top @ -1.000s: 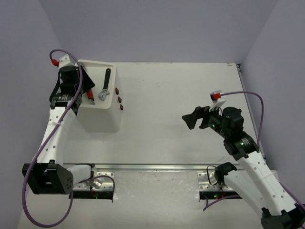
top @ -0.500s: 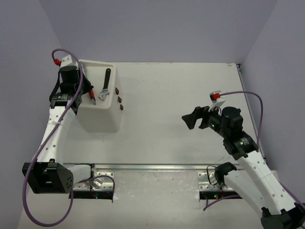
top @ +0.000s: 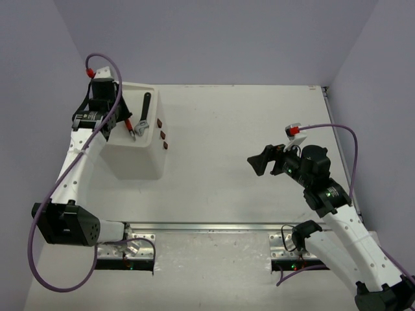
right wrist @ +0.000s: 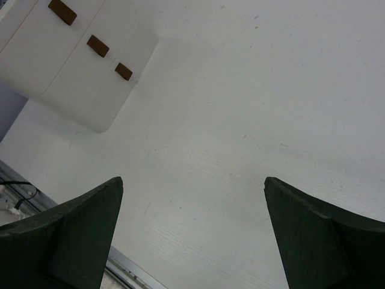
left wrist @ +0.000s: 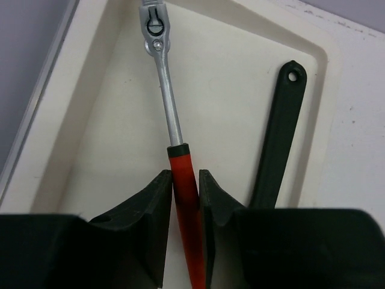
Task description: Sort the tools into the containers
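Observation:
My left gripper (left wrist: pixel 185 173) is over the shallow tray top (left wrist: pixel 231 72) of the white drawer box (top: pixel 133 162). Its jaws are shut on the red handle of a red-handled wrench (left wrist: pixel 183 165), whose silver shaft and head (left wrist: pixel 154 24) point to the tray's far edge. In the top view the handle's end (top: pixel 130 124) sticks out below the gripper (top: pixel 120 115). A black wrench (left wrist: pixel 274 138) lies in the tray to its right and also shows in the top view (top: pixel 146 107). My right gripper (top: pixel 259 162) is open and empty above the bare table (right wrist: pixel 194 180).
The box's front shows three dark-red knobs (right wrist: pixel 98 46) facing the right arm. A metal rail (top: pixel 214 227) runs along the table's near edge. Purple-grey walls close the back and both sides. A purple cable (top: pixel 97 61) loops above the left wrist.
My left gripper has moved a little to the right, and the red handle has shifted slightly right with it. The right arm has not moved.

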`<action>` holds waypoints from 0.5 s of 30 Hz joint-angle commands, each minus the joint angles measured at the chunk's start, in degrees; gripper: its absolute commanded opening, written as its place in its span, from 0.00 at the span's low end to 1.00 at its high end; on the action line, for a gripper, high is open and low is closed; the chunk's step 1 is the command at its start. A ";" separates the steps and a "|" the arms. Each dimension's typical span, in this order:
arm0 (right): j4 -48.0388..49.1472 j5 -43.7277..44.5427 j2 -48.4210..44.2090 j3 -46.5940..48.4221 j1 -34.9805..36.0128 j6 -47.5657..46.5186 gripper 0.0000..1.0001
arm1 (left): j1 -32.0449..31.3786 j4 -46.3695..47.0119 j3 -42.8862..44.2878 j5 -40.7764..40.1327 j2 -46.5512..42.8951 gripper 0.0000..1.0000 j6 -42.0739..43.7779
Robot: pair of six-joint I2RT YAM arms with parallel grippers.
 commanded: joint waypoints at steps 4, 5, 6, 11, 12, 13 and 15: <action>2.76 -0.30 -0.20 -0.56 0.04 -0.26 0.99 | -8.74 -0.36 6.24 -10.28 7.33 0.23 3.52; 2.76 -0.29 -0.20 -0.64 0.04 -0.25 0.99 | -8.80 -0.39 6.28 -10.37 7.69 0.24 3.53; 2.72 -0.21 -0.29 -0.64 0.08 -0.37 0.99 | -9.18 -0.47 6.61 -10.88 8.13 0.25 3.49; 2.71 -0.10 -0.30 -0.73 0.07 -0.53 0.99 | -9.81 -1.28 7.94 -12.19 10.52 0.45 3.83; 2.76 -0.24 -0.20 -0.73 0.12 -0.44 0.99 | -9.88 -1.56 8.40 -12.44 10.93 0.48 3.88; 2.76 -0.37 -0.20 -0.73 0.12 -0.51 0.99 | -9.94 -1.70 8.79 -12.64 11.13 0.50 3.88; 2.76 -0.29 -0.16 -0.78 0.04 -0.47 0.99 | -10.21 -2.18 9.42 -12.87 11.10 0.54 3.92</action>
